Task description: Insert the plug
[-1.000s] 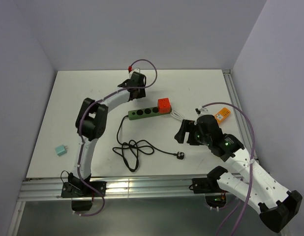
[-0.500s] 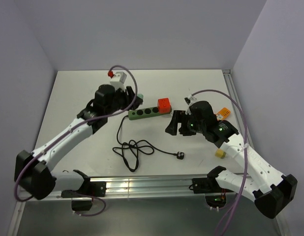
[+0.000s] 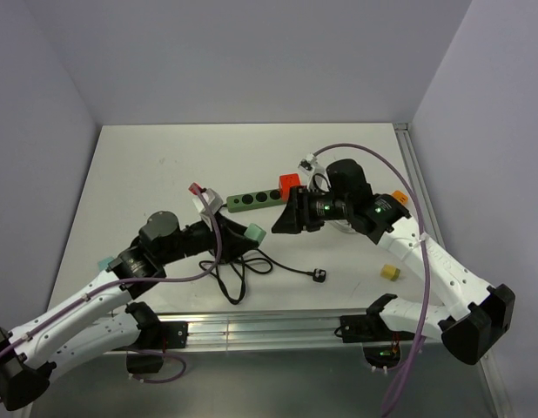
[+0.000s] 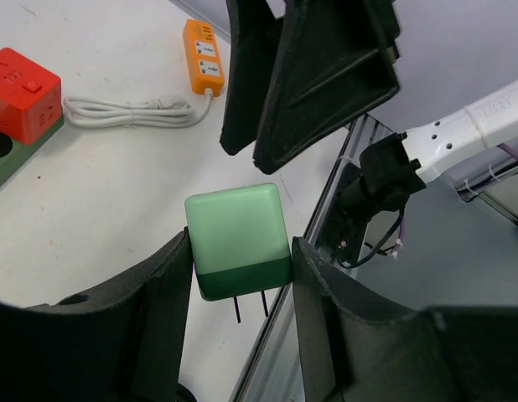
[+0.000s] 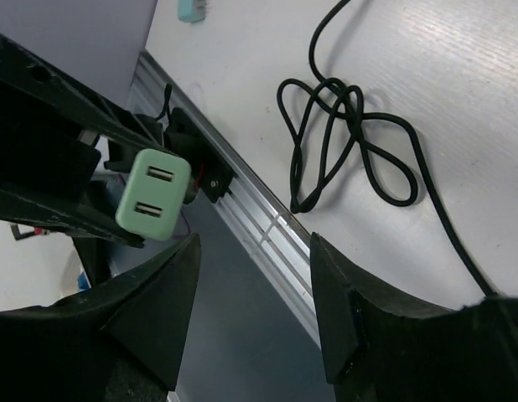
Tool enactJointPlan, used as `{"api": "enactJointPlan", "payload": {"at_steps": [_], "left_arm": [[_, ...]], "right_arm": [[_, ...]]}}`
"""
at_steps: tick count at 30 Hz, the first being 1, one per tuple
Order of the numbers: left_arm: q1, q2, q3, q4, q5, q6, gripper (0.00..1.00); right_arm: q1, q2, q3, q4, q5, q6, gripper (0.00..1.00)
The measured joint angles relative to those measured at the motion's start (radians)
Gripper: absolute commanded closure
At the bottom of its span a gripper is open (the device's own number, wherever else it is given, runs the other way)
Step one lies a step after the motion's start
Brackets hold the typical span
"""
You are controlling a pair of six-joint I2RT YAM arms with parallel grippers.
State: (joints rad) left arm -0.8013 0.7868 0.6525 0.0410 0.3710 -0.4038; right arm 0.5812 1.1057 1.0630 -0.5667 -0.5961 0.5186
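My left gripper (image 3: 245,233) is shut on a pale green plug (image 3: 255,233), held above the table's front middle. In the left wrist view the plug (image 4: 238,237) sits between both fingers (image 4: 163,293) with two thin prongs pointing down. My right gripper (image 3: 289,219) hangs just right of it, facing it, open and empty. From the right wrist the plug (image 5: 154,194) shows two slots in its face, left of the right gripper (image 5: 255,310). The green power strip (image 3: 254,199) with a red cube (image 3: 289,183) at its end lies behind both grippers.
A black cable (image 3: 238,266) coils near the front edge, ending in a small black plug (image 3: 319,276). An orange strip (image 3: 393,202) with a white cord lies at the right, a yellow block (image 3: 390,272) in front of it. A teal block (image 3: 104,262) sits at the left.
My left arm has swung from the back of the table to the front middle, carrying the green plug. My right gripper has moved left toward it and its jaws have narrowed.
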Motion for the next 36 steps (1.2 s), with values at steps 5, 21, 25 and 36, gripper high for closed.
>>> {"api": "enactJointPlan", "payload": {"at_steps": [5, 21, 25, 36], "left_arm": [[-0.041, 0.017, -0.028, 0.007, -0.058, -0.002, 1.0], [-0.272, 0.007, -0.127, 0.229, -0.633, 0.191, 1.0], [-0.29, 0.036, -0.127, 0.285, -0.653, 0.231, 1.0], [-0.306, 0.042, -0.127, 0.3, -0.663, 0.253, 1.0]], "right_arm": [[0.048, 0.011, 0.017, 0.0, 0.001, 0.006, 0.31], [0.13, 0.079, 0.101, -0.005, 0.146, 0.079, 0.23], [0.13, 0.106, 0.133, -0.006, 0.164, 0.079, 0.28], [0.15, 0.163, 0.141, 0.043, 0.134, 0.094, 0.63]]}}
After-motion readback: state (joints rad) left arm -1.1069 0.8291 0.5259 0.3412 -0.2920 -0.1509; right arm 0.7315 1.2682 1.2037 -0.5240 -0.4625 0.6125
